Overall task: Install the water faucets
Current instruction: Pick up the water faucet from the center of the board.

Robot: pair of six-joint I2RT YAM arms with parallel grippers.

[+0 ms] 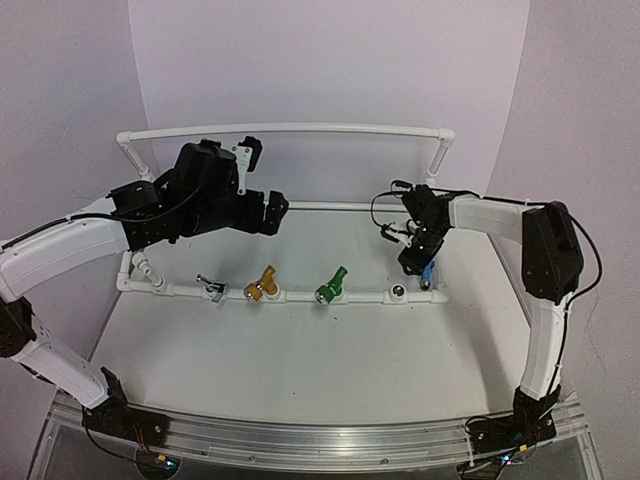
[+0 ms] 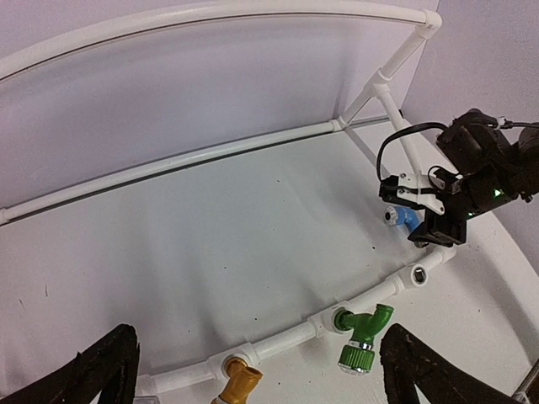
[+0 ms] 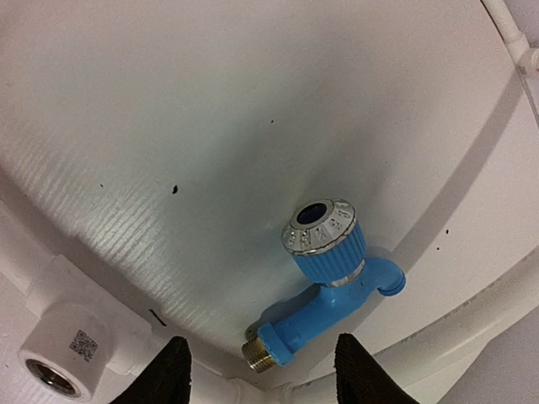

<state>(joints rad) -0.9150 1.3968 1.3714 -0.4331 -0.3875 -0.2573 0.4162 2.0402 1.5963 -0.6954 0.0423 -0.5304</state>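
My right gripper, fingers apart, hovers over the blue faucet lying just inside the front pipe rail near its corner; my left gripper hangs wide open.

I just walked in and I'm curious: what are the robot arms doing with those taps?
They are fitting faucets onto a white pipe frame. The silver faucet, yellow faucet and green faucet already sit on the front pipe. The blue faucet lies loose on the table under the open right gripper, near one empty socket. The left gripper hangs open, holding nothing.
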